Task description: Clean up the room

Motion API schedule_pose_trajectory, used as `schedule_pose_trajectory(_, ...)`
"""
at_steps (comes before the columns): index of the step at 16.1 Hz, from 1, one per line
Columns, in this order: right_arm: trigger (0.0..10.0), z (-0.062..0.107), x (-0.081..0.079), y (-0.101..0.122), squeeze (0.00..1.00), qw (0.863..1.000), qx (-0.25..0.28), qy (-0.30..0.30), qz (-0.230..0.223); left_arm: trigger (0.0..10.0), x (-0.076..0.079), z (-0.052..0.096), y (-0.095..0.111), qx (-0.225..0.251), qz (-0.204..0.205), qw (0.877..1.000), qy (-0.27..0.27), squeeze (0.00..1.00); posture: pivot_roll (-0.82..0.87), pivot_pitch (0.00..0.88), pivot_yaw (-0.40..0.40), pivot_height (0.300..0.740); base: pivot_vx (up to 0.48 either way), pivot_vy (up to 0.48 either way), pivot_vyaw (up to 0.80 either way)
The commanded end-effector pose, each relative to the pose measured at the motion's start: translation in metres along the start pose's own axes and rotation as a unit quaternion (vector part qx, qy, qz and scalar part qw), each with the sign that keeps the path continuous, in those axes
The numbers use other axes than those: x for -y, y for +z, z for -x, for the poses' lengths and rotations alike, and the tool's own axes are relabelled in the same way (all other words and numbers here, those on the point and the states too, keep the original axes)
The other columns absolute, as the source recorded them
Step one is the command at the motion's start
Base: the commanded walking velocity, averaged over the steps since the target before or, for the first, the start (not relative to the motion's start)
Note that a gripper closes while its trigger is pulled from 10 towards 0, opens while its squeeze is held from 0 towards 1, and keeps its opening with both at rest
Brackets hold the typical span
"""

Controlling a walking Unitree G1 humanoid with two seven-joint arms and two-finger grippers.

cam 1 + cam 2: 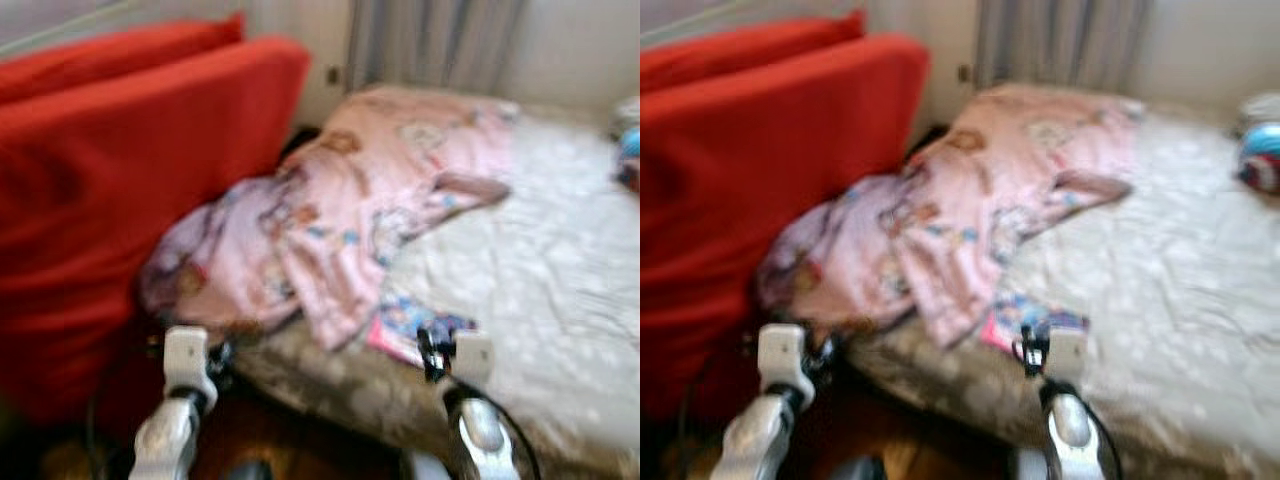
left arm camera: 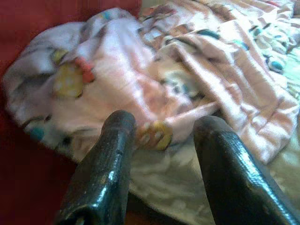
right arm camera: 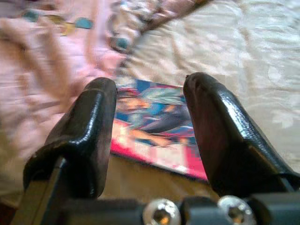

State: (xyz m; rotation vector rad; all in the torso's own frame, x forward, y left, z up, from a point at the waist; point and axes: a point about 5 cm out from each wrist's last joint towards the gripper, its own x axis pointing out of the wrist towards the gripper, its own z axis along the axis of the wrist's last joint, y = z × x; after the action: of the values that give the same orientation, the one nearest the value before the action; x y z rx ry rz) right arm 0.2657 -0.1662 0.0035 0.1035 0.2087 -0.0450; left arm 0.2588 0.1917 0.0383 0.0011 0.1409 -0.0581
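1. Pink printed fleece blanket: seen crumpled in a heap across the near left part of the bed, one end bunched against the red upholstered sofa, the other trailing up toward the grey curtain. It is judged soft, limp and light; it would sag and drag if lifted by one corner. A thick fold near the bunched end is judged the best place to pinch.
2. Left gripper: held low at the bed's edge, facing the bunched blanket end. Its two black fingers are seen spread apart, with nothing between them.
3. Thin colourful picture book with a red edge: laid flat on the white patterned bedsheet, just beside the blanket's lower hem. It is judged light, fairly stiff and possibly slick-covered; flat on a soft mattress, it is best taken at the exposed near edge, with the sheet kept out of the pinch.
4. Right gripper: aimed at the book, fingers parted wide on either side of it in the wrist view, not yet touching it as far as can be judged.
5. A blue, white and red rounded object is noted at the far right of the bed; too blurred to identify.
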Motion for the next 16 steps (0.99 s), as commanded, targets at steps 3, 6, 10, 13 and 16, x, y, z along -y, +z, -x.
schedule_pose_trajectory(3, 10.0, 0.001, 0.008, 0.0, 0.0, 1.0, -0.002, -0.014, 0.002, 10.0, 0.008, -0.003, 0.003, 0.008, 0.004, 1.0, -0.013, 0.0, -0.02, 0.033, 0.016, 0.625, 0.317, 0.0, 0.0)
schedule_pose_trajectory(6, 10.0, 0.001, 0.005, -0.001, 0.0, 1.0, -0.006, -0.008, 0.002, 10.0, 0.008, -0.003, 0.003, 0.007, 0.002, 1.0, -0.012, 0.0, -0.02, 0.037, 0.018, 0.625, 0.192, 0.0, 0.0)
schedule_pose_trajectory(10, 10.0, -0.002, 0.0, -0.005, 0.0, 1.0, -0.029, 0.003, 0.003, 10.0, 0.008, -0.003, 0.003, 0.006, -0.001, 1.0, -0.011, 0.0, -0.02, 0.046, 0.02, 0.625, 0.0, 0.0, 0.0)
schedule_pose_trajectory(13, 10.0, -0.004, -0.004, -0.012, 0.92, 0.997, -0.061, 0.01, -0.042, 10.0, 0.007, -0.004, 0.005, 0.008, -0.003, 1.0, -0.012, 0.0, -0.01, 0.054, 0.023, 0.625, 0.0, 0.0, 0.0)
schedule_pose_trajectory(16, 10.0, -0.005, 0.0, -0.02, 1.0, 0.992, -0.098, -0.026, -0.078, 10.0, 0.008, -0.006, 0.008, 0.013, -0.004, 1.0, -0.013, 0.0, 0.01, 0.071, 0.029, 0.625, 0.0, 0.0, 0.0)
